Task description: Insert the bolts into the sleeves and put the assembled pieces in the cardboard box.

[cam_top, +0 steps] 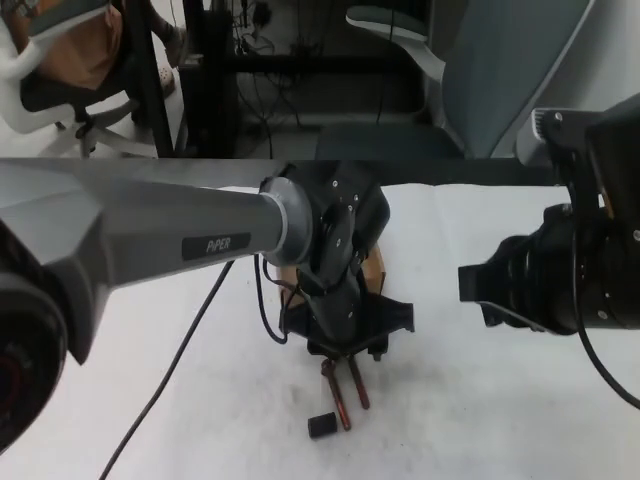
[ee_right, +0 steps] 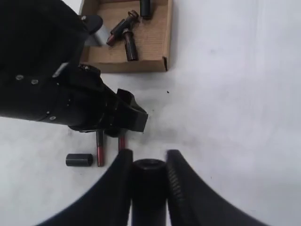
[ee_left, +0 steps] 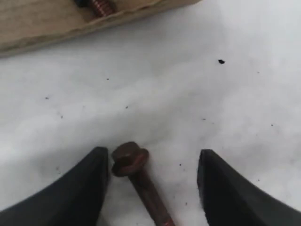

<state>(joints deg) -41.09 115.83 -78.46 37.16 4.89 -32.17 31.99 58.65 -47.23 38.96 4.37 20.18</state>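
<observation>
One bolt (ee_left: 141, 179) lies flat on the white table (ee_left: 225, 103), between the spread fingers of the left claw (ee_left: 154, 157) — not gripped. The right claw (ee_right: 149, 159) squeezes a black sleeve (ee_right: 148, 193). A loose sleeve (cam_top: 322, 426) lies at the bolt's 7 o'clock, the cardboard box (ee_right: 141, 65) at 12.

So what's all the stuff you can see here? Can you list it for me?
Loose bolts: two, reddish-brown, side by side on the table, one between the left gripper fingers.
Loose sleeve: one, black, on the table beside the bolts.
Held sleeve: one, black, in the right gripper.
Cardboard box: one, brown, on the table past the bolts.
Pieces in the box: three showing, black and reddish.
Table: one, white.
Cable: one, black, across the table.
Chairs: two, one grey-blue, one white, behind the table.
Left gripper: one, black, open, low over a bolt.
Right gripper: one, black, shut on the held sleeve.
</observation>
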